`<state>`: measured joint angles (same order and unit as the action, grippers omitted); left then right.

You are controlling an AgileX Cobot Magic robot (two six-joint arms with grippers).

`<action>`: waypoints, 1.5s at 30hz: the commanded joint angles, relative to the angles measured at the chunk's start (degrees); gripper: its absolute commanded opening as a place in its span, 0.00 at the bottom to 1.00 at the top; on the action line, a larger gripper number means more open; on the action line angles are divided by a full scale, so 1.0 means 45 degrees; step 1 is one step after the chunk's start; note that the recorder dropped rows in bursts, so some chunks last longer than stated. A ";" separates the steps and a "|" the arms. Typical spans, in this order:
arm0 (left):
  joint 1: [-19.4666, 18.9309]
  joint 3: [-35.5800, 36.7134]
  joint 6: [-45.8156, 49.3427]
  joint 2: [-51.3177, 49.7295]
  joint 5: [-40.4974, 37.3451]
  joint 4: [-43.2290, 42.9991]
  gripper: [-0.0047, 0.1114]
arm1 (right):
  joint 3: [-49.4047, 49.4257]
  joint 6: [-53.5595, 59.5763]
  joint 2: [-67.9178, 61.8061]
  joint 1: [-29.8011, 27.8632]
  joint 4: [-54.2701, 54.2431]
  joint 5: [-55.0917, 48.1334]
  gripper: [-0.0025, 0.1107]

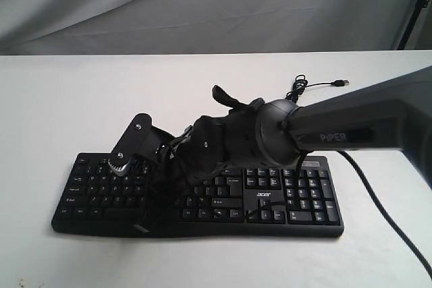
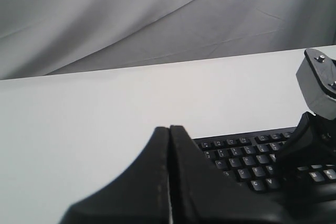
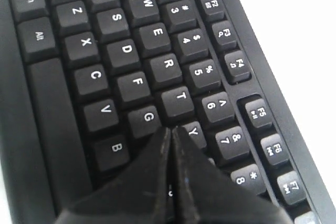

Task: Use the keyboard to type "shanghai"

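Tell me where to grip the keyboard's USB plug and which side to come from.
Probably take the USB plug by its two long side edges, coming straight down from above. It lies flat on the table behind the keyboard, tip pointing right in the exterior view, with its cable trailing left, so both sides look exposed.

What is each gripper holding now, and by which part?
Nothing. The left gripper and the right gripper are both shut with nothing between them; the right one's tip is at the keyboard.
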<state>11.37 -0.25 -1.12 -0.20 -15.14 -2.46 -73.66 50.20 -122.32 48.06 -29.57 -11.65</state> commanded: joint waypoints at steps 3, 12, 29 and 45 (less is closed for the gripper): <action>0.0051 0.0055 -0.0035 0.0044 0.0061 -0.0010 0.04 | 0.0209 0.0177 -0.0023 -0.0017 0.0011 0.0068 0.02; 0.0051 0.0055 -0.0035 0.0044 0.0061 -0.0010 0.04 | 0.0209 0.0362 0.0122 -0.0017 0.0011 0.0114 0.02; 0.0051 0.0055 -0.0035 0.0044 0.0061 -0.0010 0.04 | -0.0586 0.0360 0.0697 0.0748 -0.0153 0.0209 0.02; 0.0051 0.0055 -0.0035 0.0044 0.0061 -0.0010 0.04 | -0.4469 0.0510 -0.2092 0.1172 -0.0725 -0.1161 0.02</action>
<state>11.37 -0.25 -1.12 -0.20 -15.14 -2.46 -93.13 51.57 -131.70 53.23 -31.71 -17.26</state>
